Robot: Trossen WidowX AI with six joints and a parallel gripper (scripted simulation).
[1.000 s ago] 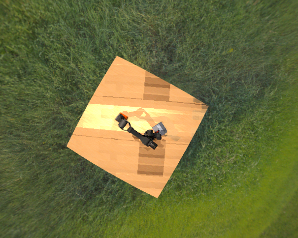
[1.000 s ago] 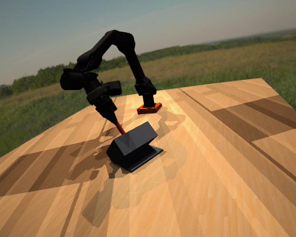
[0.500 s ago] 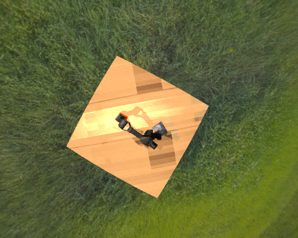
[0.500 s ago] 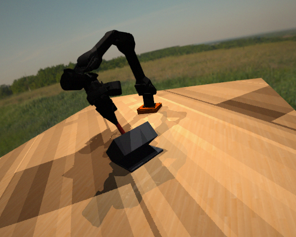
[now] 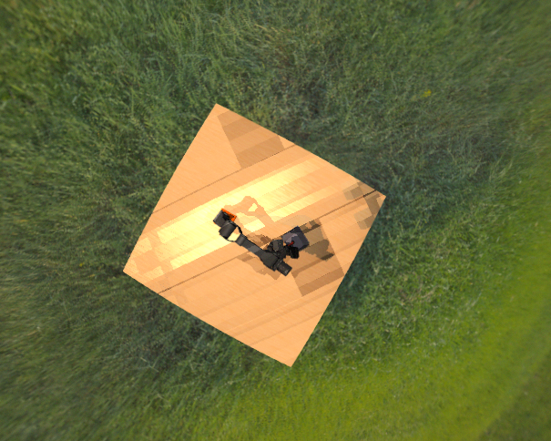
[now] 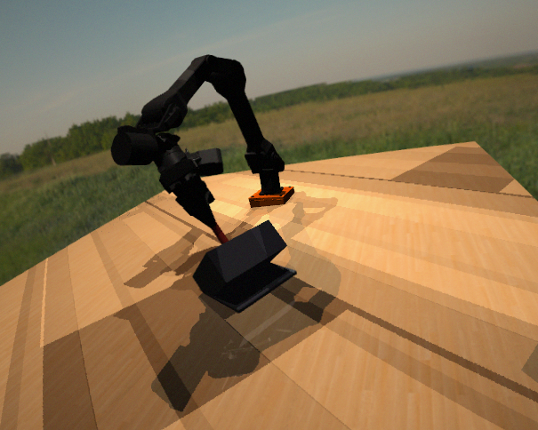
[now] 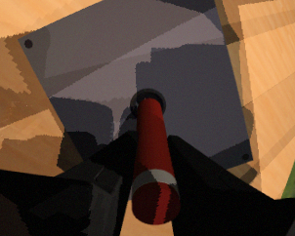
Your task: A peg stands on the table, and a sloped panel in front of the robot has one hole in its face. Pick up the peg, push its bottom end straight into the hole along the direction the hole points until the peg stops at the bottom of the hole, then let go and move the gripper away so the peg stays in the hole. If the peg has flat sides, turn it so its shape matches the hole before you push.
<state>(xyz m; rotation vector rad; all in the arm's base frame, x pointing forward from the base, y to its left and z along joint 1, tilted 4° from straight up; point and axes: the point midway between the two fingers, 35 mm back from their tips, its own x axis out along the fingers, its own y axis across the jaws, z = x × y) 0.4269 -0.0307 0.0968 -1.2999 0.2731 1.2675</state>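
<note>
A round red peg (image 5: 290, 242) (image 6: 220, 234) (image 7: 152, 124) with a pale band near its top end is held tilted in my gripper (image 6: 214, 226) (image 7: 151, 142). The gripper is shut on it, one dark finger on each side. The dark grey sloped panel (image 5: 298, 234) (image 6: 250, 251) (image 7: 195, 88) stands in front of it. In the wrist view the peg's bottom end overlaps the round hole (image 7: 147, 91), and the dark rim shows around its far side. How deep the end sits, if at all, cannot be told. The panel hides that end in the exterior view.
The arm's orange base (image 5: 228, 214) (image 6: 272, 196) stands on the wooden table (image 5: 247, 303) (image 6: 421, 277), behind the panel in the exterior view. The panel has a flat dark foot (image 6: 260, 289). Patchy shadows cross the table and the panel face. Grass surrounds the table.
</note>
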